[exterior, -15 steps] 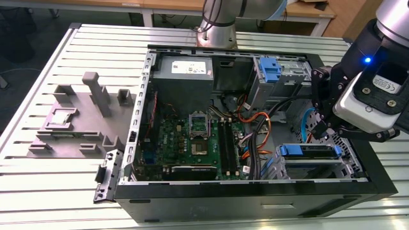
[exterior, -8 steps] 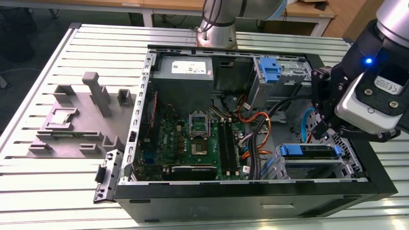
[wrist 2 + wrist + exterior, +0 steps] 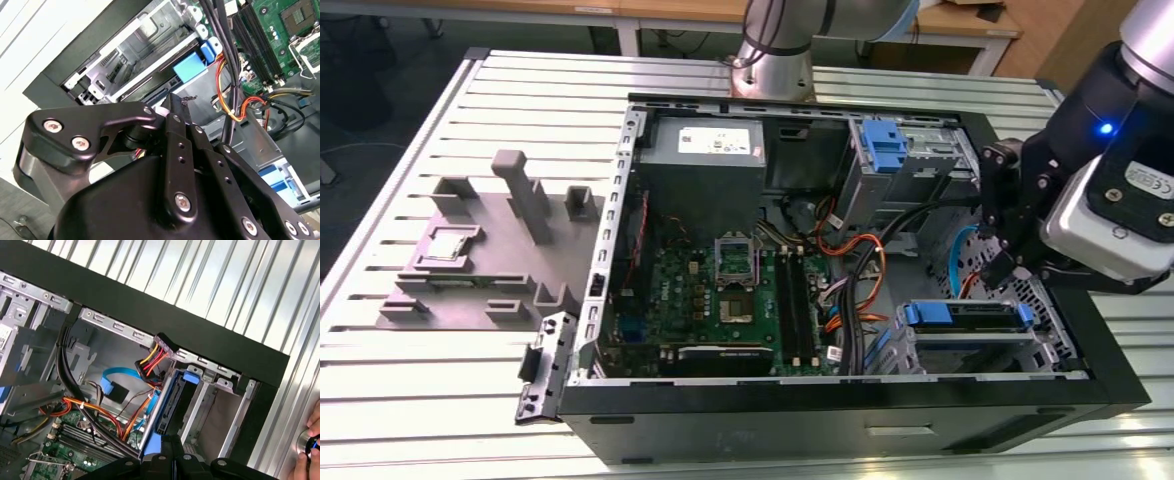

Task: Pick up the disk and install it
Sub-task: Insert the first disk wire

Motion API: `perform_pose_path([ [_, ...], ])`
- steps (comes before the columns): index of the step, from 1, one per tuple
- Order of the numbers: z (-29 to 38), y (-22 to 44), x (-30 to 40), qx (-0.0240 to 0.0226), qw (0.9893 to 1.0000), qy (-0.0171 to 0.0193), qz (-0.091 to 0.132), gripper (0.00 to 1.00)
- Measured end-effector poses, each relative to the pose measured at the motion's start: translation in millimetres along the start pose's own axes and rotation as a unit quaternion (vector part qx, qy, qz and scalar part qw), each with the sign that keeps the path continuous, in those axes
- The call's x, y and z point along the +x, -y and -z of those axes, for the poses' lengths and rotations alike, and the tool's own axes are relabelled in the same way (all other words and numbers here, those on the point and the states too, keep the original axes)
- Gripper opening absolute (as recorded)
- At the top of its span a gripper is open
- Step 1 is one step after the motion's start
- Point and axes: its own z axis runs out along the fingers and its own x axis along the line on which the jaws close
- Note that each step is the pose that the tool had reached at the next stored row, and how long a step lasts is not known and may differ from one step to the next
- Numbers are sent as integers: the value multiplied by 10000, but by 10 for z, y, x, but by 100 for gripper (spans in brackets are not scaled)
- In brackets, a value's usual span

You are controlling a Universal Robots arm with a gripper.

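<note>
Claw [image 3: 1001,268]: hangs over the corner of the open computer case [image 3: 854,425] on the exterior view's right. In both wrist views the black fingers [image 3: 165,452] look pressed together with nothing pinched between them; tips meet at a point [image 3: 172,97].

Disk [image 3: 970,317]: directly under the claw, seated in the metal drive cage [image 3: 1041,330] at that corner of the case. The blue bracket faces up towards the fingertips. In the exterior view a small gap shows between fingertips and bracket, so near but apart. In the second wrist view the blue tab of the disk [image 3: 191,67] lies just beyond the tips. In the first wrist view the disk [image 3: 169,405] is seen edge-on, blue-framed, standing in the cage ahead of the fingers; contact cannot be judged there.

Around the claw:
- Red, yellow and orange power leads [image 3: 150,360] end in a connector close to the far end of the disk; a flat blue data cable [image 3: 117,382] loops beside them.
- Motherboard [image 3: 720,290]: to the exterior view's left of the claw, well apart.
- Bare blue caddy [image 3: 883,148]: beyond the claw, in the upper bay towards the arm's base.
- Grey power-supply box [image 3: 707,150]: farther off, in the far corner on the exterior view's left.
- Slatted metal table [image 3: 454,400] carries the case; a grey fixture [image 3: 494,250] sits outside it, far from the claw.
- A person's hand [image 3: 309,460] rests on the table outside the case wall nearest the claw.
</note>
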Motion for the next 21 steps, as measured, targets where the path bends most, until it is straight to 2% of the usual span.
perform_pose_path([
  [10, -11, -155, -12, 1, 10000, 3, 0, 10],
  [18, -17, -245, -18, 2, 10000, 5, 0, 10],
  [21, -21, -254, -19, 0, 10000, 5, 30, 10],
])
